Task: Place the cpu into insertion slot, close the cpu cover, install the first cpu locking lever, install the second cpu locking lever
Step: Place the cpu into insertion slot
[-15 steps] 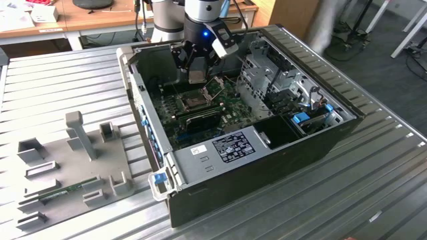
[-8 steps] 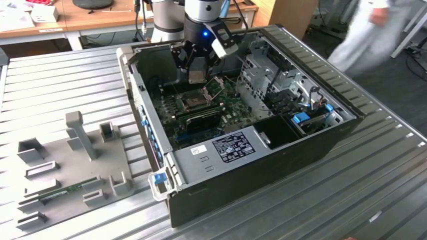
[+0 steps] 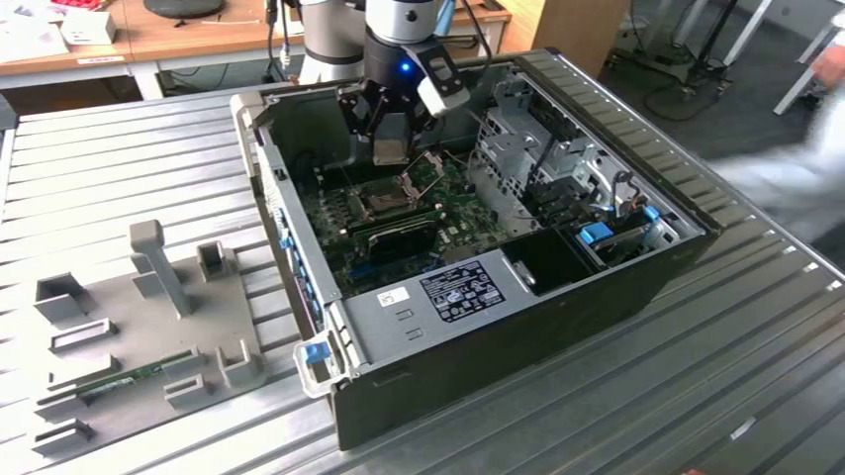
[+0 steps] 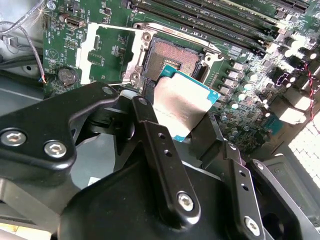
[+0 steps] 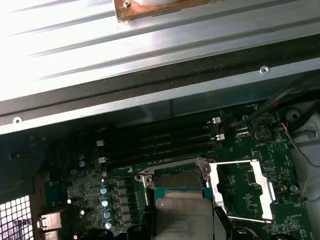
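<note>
In the second wrist view the gripper (image 4: 181, 119) had its two black fingers (image 4: 150, 125) closed in on opposite edges of the cpu (image 4: 187, 97), clamping the chip between them with its dull silver top facing the camera and its teal edge showing at the corners. The first wrist view showed the same hold, the jaws drawn in just to the chip's width. The cpu hung just short of the insertion slot (image 4: 172, 56) and partly overlapped its near edge, not yet seated; the slot's dark contact field lay bare inside its silvery rim. Right beside the slot the cpu cover (image 4: 136, 52) lay swung open on its hinge, flat over the green board, green circuitry visible through its square window. Beyond the slot ran the long black memory slots (image 4: 210, 22), parallel to one another. In the exterior view the gripper (image 3: 392, 148) stood inside the open computer case (image 3: 555, 327), above the slot (image 3: 383, 203). The case rested on a ribbed metal table (image 3: 119, 168), with a grey fixture plate (image 3: 145, 317) well apart on the exterior view's left.
</note>
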You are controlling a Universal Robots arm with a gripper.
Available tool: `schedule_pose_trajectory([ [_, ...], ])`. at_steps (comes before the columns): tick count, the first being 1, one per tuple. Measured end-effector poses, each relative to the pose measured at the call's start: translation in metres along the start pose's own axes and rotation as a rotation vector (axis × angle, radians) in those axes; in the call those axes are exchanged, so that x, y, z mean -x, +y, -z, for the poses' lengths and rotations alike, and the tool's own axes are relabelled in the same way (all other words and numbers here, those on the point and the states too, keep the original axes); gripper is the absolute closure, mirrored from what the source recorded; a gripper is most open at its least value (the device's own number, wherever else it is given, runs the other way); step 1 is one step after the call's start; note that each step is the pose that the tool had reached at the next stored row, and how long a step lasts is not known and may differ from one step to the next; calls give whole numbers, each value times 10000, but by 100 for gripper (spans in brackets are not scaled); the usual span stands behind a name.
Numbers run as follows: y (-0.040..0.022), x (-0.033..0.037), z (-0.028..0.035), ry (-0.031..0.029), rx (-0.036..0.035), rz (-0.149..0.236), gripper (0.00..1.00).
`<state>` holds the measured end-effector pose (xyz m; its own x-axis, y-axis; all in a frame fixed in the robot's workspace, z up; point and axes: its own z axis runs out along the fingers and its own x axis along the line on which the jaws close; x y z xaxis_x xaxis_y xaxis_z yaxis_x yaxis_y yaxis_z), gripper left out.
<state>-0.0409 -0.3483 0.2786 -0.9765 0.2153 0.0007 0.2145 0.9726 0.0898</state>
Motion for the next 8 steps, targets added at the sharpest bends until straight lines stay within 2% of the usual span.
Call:
schedule_pose_trajectory([
  [8,0,0,-6,-120,0,-1345,46],
])
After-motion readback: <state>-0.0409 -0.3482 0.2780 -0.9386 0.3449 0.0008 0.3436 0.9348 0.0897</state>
